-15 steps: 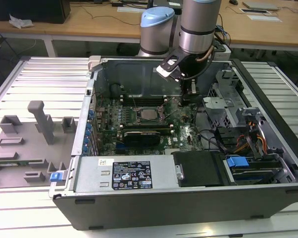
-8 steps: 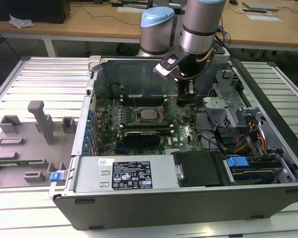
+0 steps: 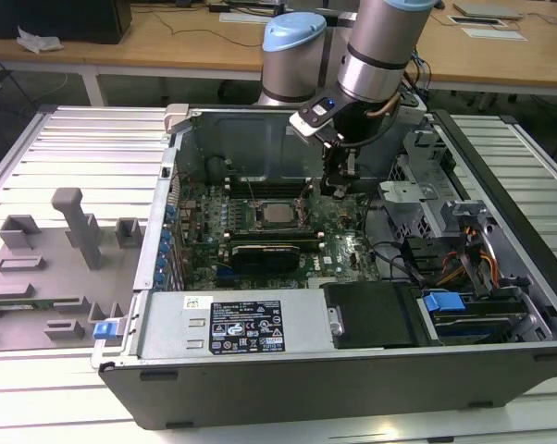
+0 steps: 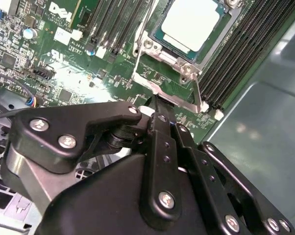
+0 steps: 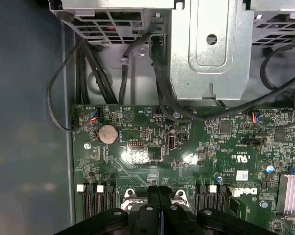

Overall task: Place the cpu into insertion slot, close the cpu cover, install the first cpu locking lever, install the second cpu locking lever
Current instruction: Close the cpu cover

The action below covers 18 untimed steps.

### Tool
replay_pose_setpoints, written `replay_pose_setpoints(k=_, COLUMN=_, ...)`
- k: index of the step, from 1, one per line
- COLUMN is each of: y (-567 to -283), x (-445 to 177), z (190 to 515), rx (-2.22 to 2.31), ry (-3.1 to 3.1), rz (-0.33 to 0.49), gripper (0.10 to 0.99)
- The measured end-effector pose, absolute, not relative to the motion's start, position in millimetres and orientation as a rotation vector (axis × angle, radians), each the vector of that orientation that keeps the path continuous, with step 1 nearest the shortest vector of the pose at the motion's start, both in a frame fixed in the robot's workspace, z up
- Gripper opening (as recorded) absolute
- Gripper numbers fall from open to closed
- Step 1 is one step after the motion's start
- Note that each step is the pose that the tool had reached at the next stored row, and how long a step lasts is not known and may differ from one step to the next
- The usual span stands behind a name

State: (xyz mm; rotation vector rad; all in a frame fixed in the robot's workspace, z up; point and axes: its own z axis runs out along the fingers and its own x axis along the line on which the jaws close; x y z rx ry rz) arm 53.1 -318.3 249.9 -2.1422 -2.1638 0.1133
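Note:
The cpu (image 4: pixel 189 22), a pale silver square, lies in the insertion slot (image 3: pixel 262 216) at the middle of the green motherboard; in the exterior view the cpu (image 3: pixel 278 215) is small. The cpu cover (image 4: pixel 185 67), a silver frame, stands open beside it. Thin metal lever rods (image 4: pixel 198 96) stand up from the socket. My gripper (image 4: pixel 155 104) is shut, its black fingertips pressed together at the frame's corner; whether they touch a rod is hidden. In the exterior view the gripper (image 3: pixel 339 189) hangs just to the socket's right. The first wrist view has the gripper (image 5: pixel 159 190) over the board.
I am inside an open computer case. A long black card (image 3: pixel 269 252) lies in front of the socket, memory slots (image 4: pixel 245 54) beside it. A metal drive cage (image 3: pixel 417 199) and cables (image 5: pixel 91 63) stand on the exterior view's right. A grey fixture (image 3: pixel 75 222) sits left.

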Motion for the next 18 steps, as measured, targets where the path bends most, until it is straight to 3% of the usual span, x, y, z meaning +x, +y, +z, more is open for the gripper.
replay_pose_setpoints(k=13, y=-314.2, x=14.5, z=249.8, rx=-2.144, ry=-2.166, rz=0.110, gripper=0.106)
replay_pose_setpoints(k=18, y=-314.0, x=0.9, z=247.8, rx=-2.183, ry=-2.205, rz=0.040, gripper=0.106)
